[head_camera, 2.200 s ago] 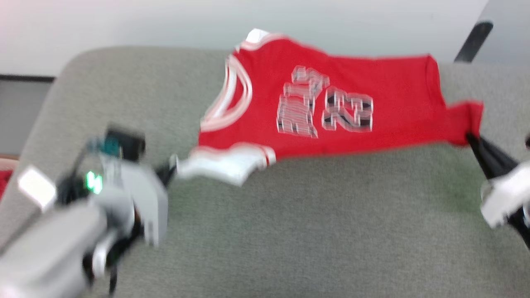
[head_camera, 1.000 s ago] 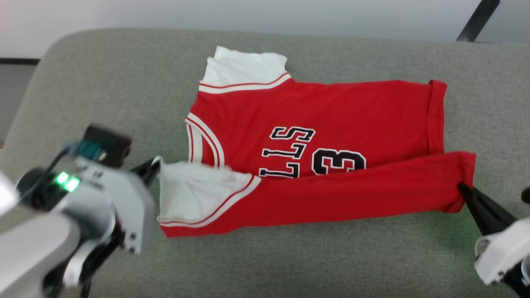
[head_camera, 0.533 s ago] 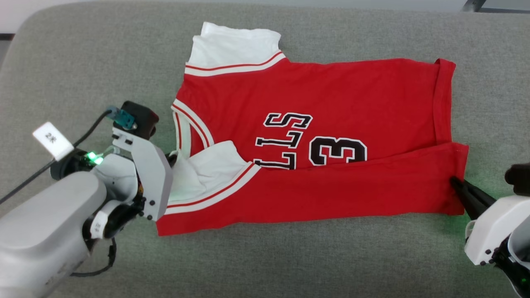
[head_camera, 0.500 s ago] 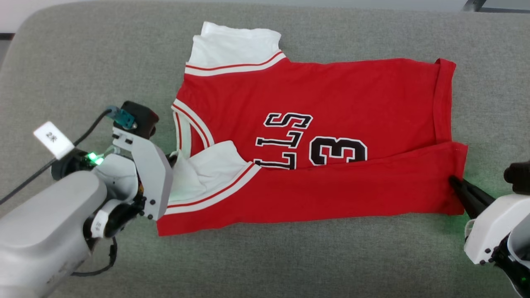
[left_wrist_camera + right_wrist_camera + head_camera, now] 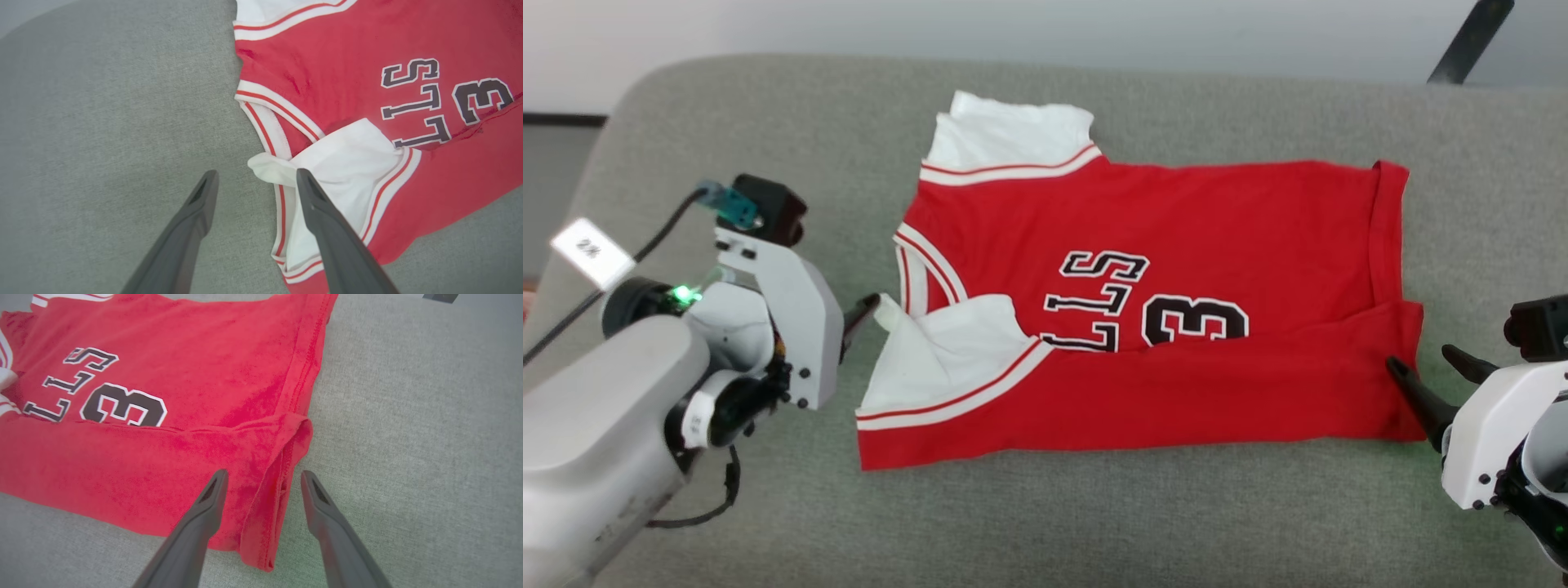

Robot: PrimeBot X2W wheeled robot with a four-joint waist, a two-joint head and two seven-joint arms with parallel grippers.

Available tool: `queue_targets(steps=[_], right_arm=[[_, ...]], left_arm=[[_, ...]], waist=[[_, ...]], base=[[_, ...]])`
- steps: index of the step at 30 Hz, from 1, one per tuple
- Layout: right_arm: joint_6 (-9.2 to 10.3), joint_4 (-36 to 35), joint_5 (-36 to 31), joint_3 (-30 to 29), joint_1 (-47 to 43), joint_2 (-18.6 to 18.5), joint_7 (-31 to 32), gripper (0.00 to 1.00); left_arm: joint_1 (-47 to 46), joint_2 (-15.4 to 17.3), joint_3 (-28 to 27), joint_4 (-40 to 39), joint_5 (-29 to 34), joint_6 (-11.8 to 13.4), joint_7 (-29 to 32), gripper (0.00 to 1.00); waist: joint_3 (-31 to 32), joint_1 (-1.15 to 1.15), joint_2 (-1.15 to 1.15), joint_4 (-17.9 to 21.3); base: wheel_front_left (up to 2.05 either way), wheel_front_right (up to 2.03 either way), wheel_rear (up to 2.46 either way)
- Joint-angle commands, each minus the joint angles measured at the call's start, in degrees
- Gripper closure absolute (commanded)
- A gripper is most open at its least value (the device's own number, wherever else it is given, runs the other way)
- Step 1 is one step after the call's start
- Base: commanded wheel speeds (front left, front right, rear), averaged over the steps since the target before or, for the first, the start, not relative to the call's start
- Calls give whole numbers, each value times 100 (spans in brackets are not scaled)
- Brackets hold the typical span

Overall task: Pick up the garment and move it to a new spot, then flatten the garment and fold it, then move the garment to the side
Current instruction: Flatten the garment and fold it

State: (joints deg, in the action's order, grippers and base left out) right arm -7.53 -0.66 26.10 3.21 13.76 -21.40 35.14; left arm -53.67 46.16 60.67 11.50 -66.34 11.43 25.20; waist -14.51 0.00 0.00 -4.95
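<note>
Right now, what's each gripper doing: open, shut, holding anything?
Left gripper: open, nothing gripped; garment sleeve tip between its fingers.
Right gripper: open, nothing gripped; garment hem corner between its fingers.

You have the garment (image 5: 1176, 212) lying flat on the grey cushion (image 5: 727, 122), collar toward its left end and hem toward its right. It is a red jersey with white short sleeves and red-striped white trim. The near long side is folded up over the front, so you read only "LLS" and "3" of the black lettering. One white sleeve points to the cushion's far edge; the other lies folded over the chest.
</note>
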Motion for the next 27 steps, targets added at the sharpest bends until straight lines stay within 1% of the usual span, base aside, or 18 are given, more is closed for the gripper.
queue_targets(steps=[1, 4, 7, 10, 16, 20, 27], right_arm=[[9, 7, -28, 28, 64, -21, -12, 0], [9, -10, -45, 8, 15, -53, -93, 0], [9, -125, -74, 39, -95, -112, -341, 0], [9, -284, -103, 17, -207, -168, -661, 0], [9, -735, -192, -289, -501, -20, -1200, 0], [9, -1153, -281, -473, -695, 159, -1318, 0], [9, -1802, -370, -666, -870, 533, -1264, 0]], left_arm=[[89, 62, -37, -44, 43, 40, -111, 0], [257, 119, -85, -175, -26, 89, -278, 0], [462, 218, -174, -361, -119, 192, -475, 0], [716, 310, -247, -580, -208, 358, -676, 0], [1229, 515, -384, -1027, -526, 670, -900, 0], [1420, 638, -427, -1121, -842, 779, -688, 0], [1452, 642, -403, -974, -1464, 749, 72, 0]], waist=[[258, 0, 0, -78], [467, 0, 0, -126], [653, 0, 0, -156], [815, 0, 0, -174], [982, 0, 0, -139], [954, 0, 0, -22], [710, 0, 0, 363]], base=[[0, 0, 0], [0, 0, 0], [0, 0, 0], [0, 0, 0], [0, 0, 0], [0, 0, 0], [0, 0, 0]])
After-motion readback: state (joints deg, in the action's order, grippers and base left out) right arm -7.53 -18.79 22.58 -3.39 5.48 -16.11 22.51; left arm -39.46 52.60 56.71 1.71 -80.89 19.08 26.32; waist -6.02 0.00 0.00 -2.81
